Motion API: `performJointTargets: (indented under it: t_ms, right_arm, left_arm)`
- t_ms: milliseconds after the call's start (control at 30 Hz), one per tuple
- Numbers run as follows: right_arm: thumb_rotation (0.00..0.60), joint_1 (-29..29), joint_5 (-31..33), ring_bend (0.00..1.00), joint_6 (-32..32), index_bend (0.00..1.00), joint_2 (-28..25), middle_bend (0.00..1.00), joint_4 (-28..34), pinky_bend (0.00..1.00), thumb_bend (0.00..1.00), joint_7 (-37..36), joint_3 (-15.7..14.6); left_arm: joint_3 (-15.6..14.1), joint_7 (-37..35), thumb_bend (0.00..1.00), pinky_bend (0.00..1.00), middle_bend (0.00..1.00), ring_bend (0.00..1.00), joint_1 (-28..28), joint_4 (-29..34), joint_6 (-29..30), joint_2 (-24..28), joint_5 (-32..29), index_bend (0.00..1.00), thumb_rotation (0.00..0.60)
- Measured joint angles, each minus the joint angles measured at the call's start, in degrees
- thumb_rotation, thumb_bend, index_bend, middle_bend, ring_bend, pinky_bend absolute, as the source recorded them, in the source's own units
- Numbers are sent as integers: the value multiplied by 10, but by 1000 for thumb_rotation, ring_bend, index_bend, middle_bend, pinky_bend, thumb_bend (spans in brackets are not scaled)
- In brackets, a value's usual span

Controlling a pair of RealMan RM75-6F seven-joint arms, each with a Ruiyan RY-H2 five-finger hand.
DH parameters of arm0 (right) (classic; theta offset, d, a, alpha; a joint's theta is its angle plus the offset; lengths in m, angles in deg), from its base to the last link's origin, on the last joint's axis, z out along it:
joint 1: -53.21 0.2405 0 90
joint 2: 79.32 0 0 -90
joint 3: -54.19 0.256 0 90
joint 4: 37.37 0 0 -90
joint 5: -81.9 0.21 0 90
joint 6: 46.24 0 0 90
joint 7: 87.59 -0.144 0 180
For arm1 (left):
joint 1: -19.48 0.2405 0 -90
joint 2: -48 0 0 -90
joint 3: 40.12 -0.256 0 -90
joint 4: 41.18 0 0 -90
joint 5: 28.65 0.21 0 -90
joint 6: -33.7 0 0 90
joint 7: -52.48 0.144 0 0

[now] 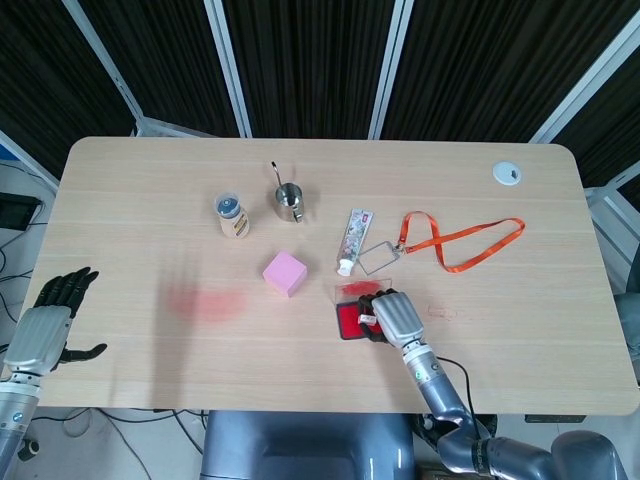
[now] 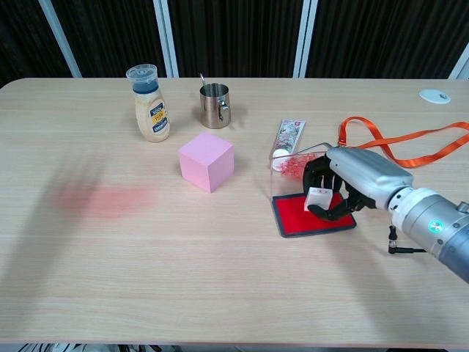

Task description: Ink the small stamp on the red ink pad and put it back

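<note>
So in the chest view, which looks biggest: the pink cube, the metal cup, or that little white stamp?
1. pink cube
2. metal cup, though it stands farther back
3. small stamp, held by the right hand

my right hand [image 2: 352,185] holds the small stamp [image 2: 316,198] over the red ink pad [image 2: 300,218]. directly behind it the clear lid [image 2: 287,160] stands upright, with the tube [image 2: 289,138] and the orange lanyard [image 2: 399,147] lying beyond, so the far side is crowded. to the pad's left, the pink cube [image 2: 206,161] sits apart with bare wood between. the sauce bottle [image 2: 149,103] and steel cup [image 2: 215,105] stand well back. the near edge of the table [image 2: 220,293] is open wood. my left hand [image 1: 45,325] hangs off the table's left edge, out of the way.
</note>
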Motion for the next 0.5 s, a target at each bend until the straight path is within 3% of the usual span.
performJointTargets:
  t_ms: [500]
  right_arm:
    - [600,-5,1,500,5,882,11,713,-19,452,750,1,-8]
  left_arm:
    - [0,-1,22,0,0,0,0,0,0,1,0,0,600]
